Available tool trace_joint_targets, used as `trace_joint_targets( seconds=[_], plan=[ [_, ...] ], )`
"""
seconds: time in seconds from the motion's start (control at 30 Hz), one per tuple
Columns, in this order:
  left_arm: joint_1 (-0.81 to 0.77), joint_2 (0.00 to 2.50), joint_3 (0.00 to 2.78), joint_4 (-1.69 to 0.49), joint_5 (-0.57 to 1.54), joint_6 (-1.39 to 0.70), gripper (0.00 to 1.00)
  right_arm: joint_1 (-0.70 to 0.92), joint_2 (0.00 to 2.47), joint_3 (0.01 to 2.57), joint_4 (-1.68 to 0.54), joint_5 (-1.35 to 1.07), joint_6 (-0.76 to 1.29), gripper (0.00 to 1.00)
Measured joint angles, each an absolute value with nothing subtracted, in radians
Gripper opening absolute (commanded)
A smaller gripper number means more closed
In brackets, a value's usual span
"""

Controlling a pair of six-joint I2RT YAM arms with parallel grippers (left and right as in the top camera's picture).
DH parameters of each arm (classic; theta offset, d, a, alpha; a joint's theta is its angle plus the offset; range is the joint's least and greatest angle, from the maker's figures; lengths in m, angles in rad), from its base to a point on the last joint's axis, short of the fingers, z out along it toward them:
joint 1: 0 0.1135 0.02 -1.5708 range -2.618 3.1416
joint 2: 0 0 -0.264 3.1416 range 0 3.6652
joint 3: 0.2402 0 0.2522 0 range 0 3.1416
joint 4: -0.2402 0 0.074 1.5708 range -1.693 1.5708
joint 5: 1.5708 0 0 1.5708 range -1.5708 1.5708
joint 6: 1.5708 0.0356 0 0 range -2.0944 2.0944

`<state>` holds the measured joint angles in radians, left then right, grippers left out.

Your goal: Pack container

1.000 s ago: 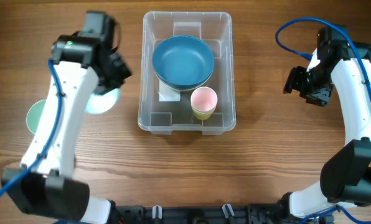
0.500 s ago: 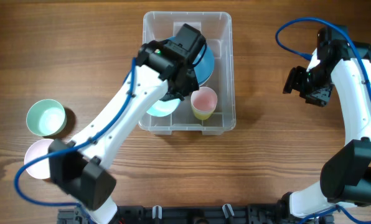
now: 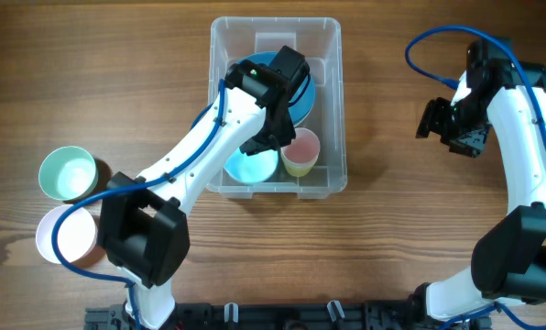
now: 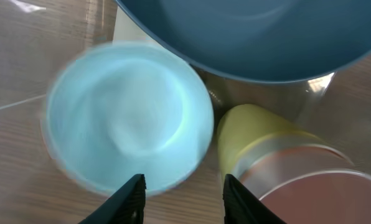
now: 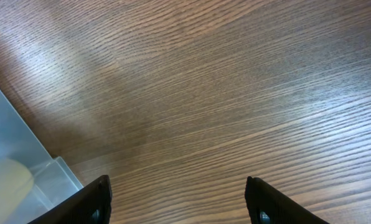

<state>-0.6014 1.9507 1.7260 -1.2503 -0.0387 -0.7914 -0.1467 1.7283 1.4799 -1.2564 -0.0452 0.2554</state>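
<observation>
The clear container (image 3: 339,110) stands at the table's back centre. It holds a dark blue bowl (image 3: 308,92), a yellow cup with a pink inside (image 3: 300,152) and a light blue bowl (image 3: 252,166) at its front left. My left gripper (image 3: 275,128) hangs over the container's middle. In the left wrist view its fingers (image 4: 184,194) are open just above the light blue bowl (image 4: 129,118), which looks blurred, beside the yellow cup (image 4: 285,162) and the dark blue bowl (image 4: 254,37). My right gripper (image 3: 452,124) is open and empty over bare wood (image 5: 179,205).
A pale green cup (image 3: 69,174) and a white cup (image 3: 64,236) stand at the table's left front. The container's corner (image 5: 11,162) shows at the left of the right wrist view. The left arm stretches from the front left across the container's left wall.
My left arm swung from the table's left into the container with the light blue bowl, and the bowl now lies at the front left, free of the open fingers. The right arm has not moved.
</observation>
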Motion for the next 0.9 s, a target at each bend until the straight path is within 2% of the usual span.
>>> trace_joint_targets(
  seconds=[0.1, 0.17, 0.2, 0.33, 0.43, 0.57, 0.9],
  plan=[
    [-0.580, 1.945, 1.726, -1.256, -0.038, -0.791, 0.46, -0.147, 1.728, 1.480, -1.257, -0.045, 0.255, 0.70],
    [-0.543, 1.917, 1.722, -1.262, -0.047, -0.791, 0.59, -0.147, 1.728, 1.480, -1.257, -0.045, 0.255, 0.70],
    [-0.513, 1.887, 1.721, -1.271, -0.062, -0.787, 0.62, -0.147, 1.728, 1.480, -1.257, -0.045, 0.255, 0.70],
    [-0.289, 1.685, 1.720, -1.296, -0.152, -0.760, 0.71, -0.147, 1.728, 1.480, -1.257, -0.046, 0.255, 0.70],
    [-0.060, 1.592, 1.722, -1.307, -0.198, -0.734, 0.73, -0.147, 1.728, 1.480, -1.257, -0.047, 0.255, 0.70],
    [0.169, 1.629, 1.690, -1.308, -0.214, -0.715, 0.79, -0.147, 1.728, 1.480, -1.257, -0.049, 0.255, 0.70],
    [0.390, 1.891, 1.575, -1.233, -0.216, -0.689, 0.82, -0.147, 1.728, 1.480, -1.257, -0.049, 0.255, 0.70]
  ],
)
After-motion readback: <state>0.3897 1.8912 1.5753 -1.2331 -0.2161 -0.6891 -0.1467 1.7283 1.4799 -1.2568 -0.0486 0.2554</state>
